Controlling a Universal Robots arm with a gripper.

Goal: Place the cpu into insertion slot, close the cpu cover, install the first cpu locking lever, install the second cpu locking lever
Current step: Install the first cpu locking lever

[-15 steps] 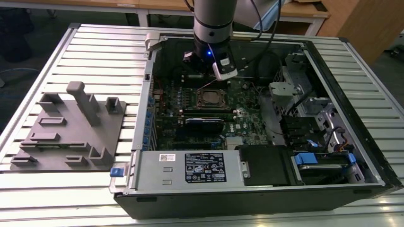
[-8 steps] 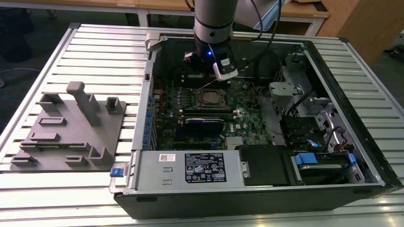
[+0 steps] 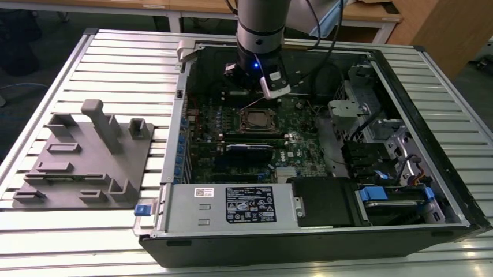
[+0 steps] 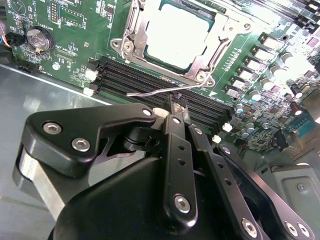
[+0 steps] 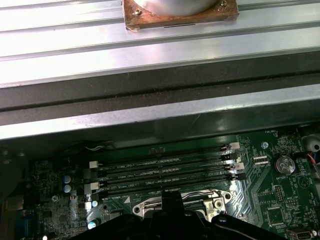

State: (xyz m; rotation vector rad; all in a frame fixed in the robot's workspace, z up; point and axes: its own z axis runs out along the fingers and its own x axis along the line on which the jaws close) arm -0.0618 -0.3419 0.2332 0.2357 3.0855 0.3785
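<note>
Cpu [image 4: 175, 35] sat framed by the closed cpu cover [image 4: 220, 30]; the end effector [image 4: 176, 106], fingers drawn narrow, hovered at a thin locking lever [image 4: 150, 92] above memory slots [image 4: 150, 80].

Silver cpu cover [image 4: 131, 35], green board [image 4: 65, 45]

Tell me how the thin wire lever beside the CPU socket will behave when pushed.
The lever is a thin bare metal rod, so it will likely flex and spring rather than move stiffly. Its shiny, smooth surface looks slippery, so the gripper near it could slide off.
</note>
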